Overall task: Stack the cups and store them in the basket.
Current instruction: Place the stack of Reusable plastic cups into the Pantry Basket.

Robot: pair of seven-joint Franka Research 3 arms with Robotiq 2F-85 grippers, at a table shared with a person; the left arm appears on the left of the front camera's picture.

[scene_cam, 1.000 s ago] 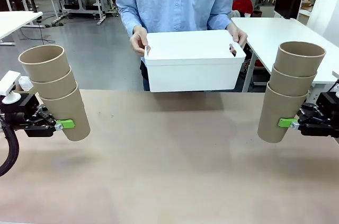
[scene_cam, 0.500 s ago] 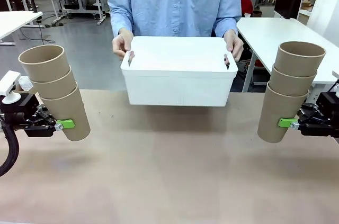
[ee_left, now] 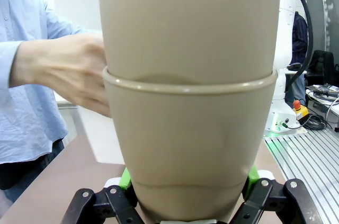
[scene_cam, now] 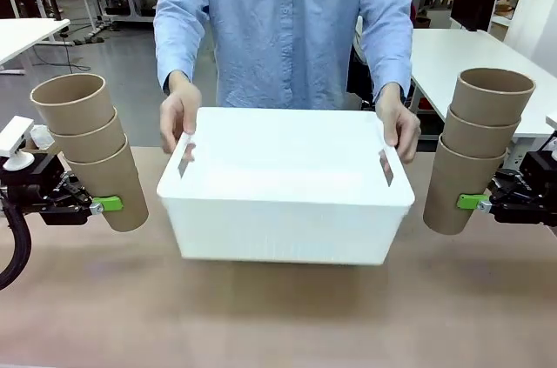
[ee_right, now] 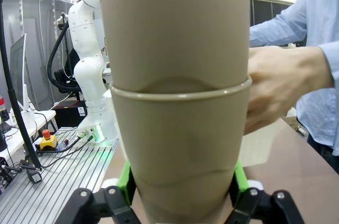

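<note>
At the tan worktop (scene_cam: 278, 324), centre frame, a person's hands (scene_cam: 178, 116) hold the basket (scene_cam: 287, 211) by its short sides. Frame left, the left gripper (scene_cam: 109, 204) has its jaws clenched on the left cup stack (scene_cam: 91, 146). Frame right, the right gripper (scene_cam: 470, 201) clenches the right cup stack (scene_cam: 479, 146).

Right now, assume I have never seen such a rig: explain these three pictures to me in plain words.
The machine is a two-armed robot, sharing a table with a person. The wide picture is taken from between its arms, looking across at the person. The other two come from cameras on its wrists, each looking out along one hand. The left hand is shut on a stack of three brown cups. The right hand grips a matching stack. The person's hands hold a white basket by its short sides, over the table's middle, between the two stacks. It looks empty.
</note>
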